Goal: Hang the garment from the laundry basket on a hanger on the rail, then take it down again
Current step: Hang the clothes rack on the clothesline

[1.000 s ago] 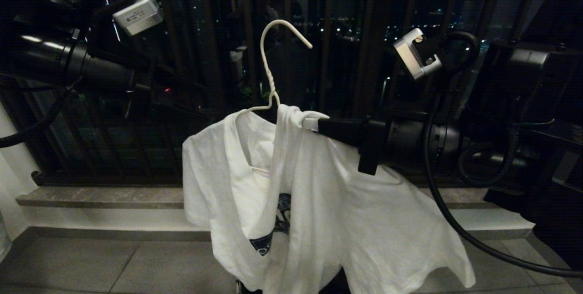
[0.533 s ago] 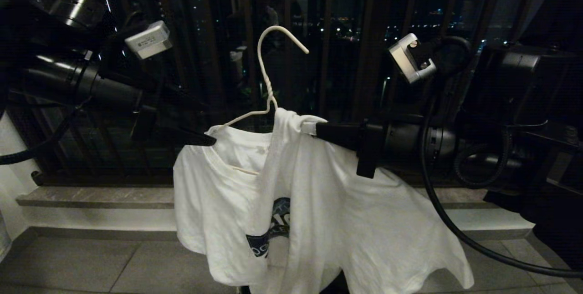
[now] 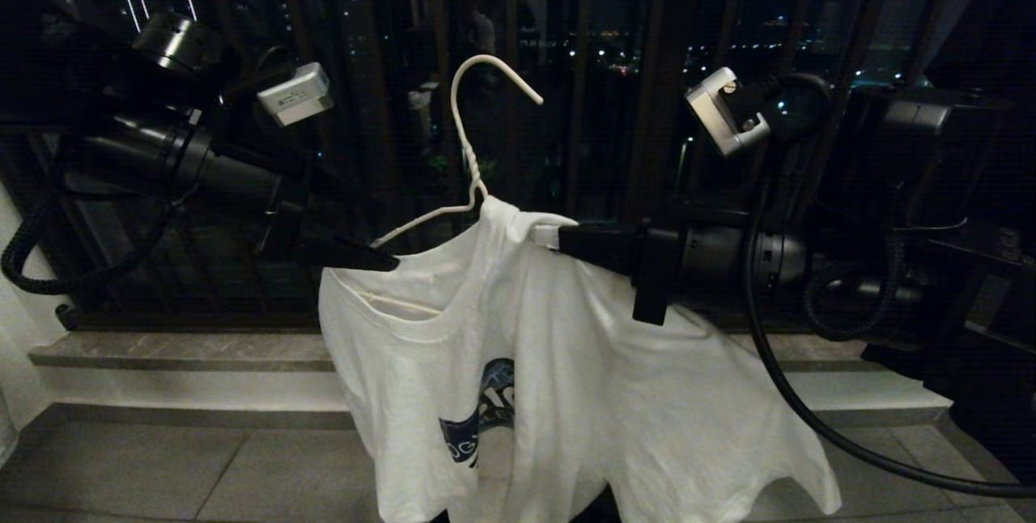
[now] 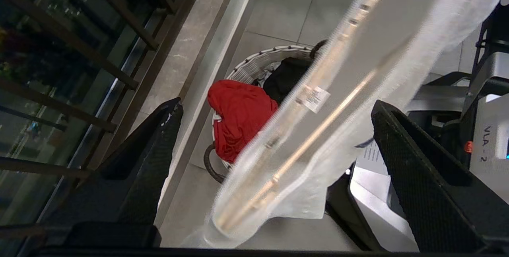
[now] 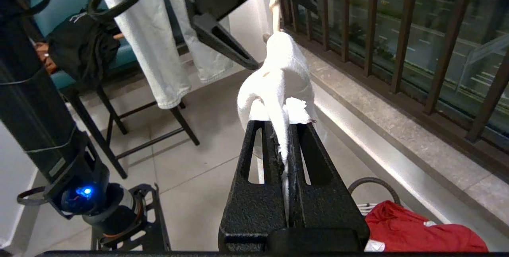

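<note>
- T-shirt (image 3: 518,361) hangs in mid-air in front of the balcony railing (image 3: 566,102), half-dressed on the hanger (image 3: 465,159): the shoulder on the right gripper's side is bunched at the hanger's neck, while the hanger arm on the left gripper's side already has its end inside the shirt's shoulder.
- Right gripper (image 3: 558,233) is clamped on the bunched cloth just beside the hanger's neck; whether the wire is also pinched cannot be seen, but this grip evidently carries both shirt and hanger.
- Left gripper (image 3: 380,260) has its fingers wide apart, with one tip touching or just short of the collar beside the hanger arm. In its wrist view the collar band (image 4: 294,129) runs between the two fingers (image 4: 413,169) and nothing is held.
- Judged step: bring the open left gripper in at the collar; the shoulder on its side is already over the hanger arm.
- Right gripper should hold firm and level throughout, since a slackened grip would likely drop everything toward the basket (image 4: 262,60) below the shirt, where the red cloth (image 4: 238,113) lies.
- Rail is not in view.
</note>
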You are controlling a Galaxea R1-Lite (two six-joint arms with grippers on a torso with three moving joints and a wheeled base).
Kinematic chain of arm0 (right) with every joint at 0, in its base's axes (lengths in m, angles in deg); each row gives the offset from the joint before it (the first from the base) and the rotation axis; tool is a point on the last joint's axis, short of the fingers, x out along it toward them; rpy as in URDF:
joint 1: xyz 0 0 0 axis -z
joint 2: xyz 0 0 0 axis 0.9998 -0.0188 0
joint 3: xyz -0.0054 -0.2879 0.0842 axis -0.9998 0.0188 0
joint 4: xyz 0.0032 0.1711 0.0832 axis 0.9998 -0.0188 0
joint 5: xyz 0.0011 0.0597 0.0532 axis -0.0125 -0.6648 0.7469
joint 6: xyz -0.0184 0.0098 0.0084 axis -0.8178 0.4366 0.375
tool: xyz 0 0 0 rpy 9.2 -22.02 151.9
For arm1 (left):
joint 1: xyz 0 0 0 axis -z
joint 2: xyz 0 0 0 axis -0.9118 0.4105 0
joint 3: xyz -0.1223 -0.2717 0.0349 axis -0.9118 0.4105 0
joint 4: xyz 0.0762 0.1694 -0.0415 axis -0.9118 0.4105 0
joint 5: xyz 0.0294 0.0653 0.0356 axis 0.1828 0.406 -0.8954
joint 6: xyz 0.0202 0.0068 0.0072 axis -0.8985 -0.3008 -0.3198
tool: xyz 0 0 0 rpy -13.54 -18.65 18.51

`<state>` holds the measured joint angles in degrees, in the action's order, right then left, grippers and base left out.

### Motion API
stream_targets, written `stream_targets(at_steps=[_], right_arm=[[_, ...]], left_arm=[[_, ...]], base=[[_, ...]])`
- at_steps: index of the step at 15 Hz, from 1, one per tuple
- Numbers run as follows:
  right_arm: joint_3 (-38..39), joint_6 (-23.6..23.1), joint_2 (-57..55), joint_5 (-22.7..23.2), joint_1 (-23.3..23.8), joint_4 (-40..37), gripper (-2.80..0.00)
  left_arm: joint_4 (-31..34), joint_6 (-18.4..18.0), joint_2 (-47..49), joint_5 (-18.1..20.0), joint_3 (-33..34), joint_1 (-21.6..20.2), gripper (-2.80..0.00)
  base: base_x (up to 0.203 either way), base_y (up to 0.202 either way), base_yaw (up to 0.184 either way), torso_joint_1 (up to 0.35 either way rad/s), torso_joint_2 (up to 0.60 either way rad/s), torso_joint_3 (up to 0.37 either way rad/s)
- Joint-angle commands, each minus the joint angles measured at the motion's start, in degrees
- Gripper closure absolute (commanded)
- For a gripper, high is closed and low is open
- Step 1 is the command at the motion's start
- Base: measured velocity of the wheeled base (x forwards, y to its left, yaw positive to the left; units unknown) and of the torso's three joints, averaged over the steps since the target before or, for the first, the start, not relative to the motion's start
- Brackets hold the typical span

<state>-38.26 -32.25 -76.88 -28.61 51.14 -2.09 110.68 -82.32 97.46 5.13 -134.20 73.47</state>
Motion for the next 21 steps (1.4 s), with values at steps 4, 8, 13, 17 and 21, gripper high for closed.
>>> stream_targets(at_steps=[4,8,13,17,21], right_arm=[[0.2,0.1,0.3,0.4,0.0,0.2,0.00],[0.2,0.1,0.3,0.3,0.1,0.2,0.00],[0.4,0.1,0.9,0.4,0.1,0.2,0.00],[0.2,0.1,0.7,0.3,0.2,0.2,0.00],[0.3,0.1,0.8,0.3,0.2,0.3,0.00]], left_arm=[[0.1,-0.1,1.0,0.3,-0.5,1.8,-2.80],[0.2,2.6,0.3,0.3,-1.5,1.5,-2.80],[0.2,2.5,0.4,0.3,-1.3,1.7,-2.80],[0.3,2.5,0.0,0.2,-2.1,-3.4,-2.80],[0.6,2.2,0.9,0.5,-1.3,-8.0,-2.80]], base=[[0.000,0.000,0.000,0.000,0.00,0.000],[0.000,0.000,0.000,0.000,0.00,0.000],[0.000,0.000,0.000,0.000,0.00,0.000],[0.000,0.000,0.000,0.000,0.00,0.000],[0.000,0.000,0.000,0.000,0.00,0.000]])
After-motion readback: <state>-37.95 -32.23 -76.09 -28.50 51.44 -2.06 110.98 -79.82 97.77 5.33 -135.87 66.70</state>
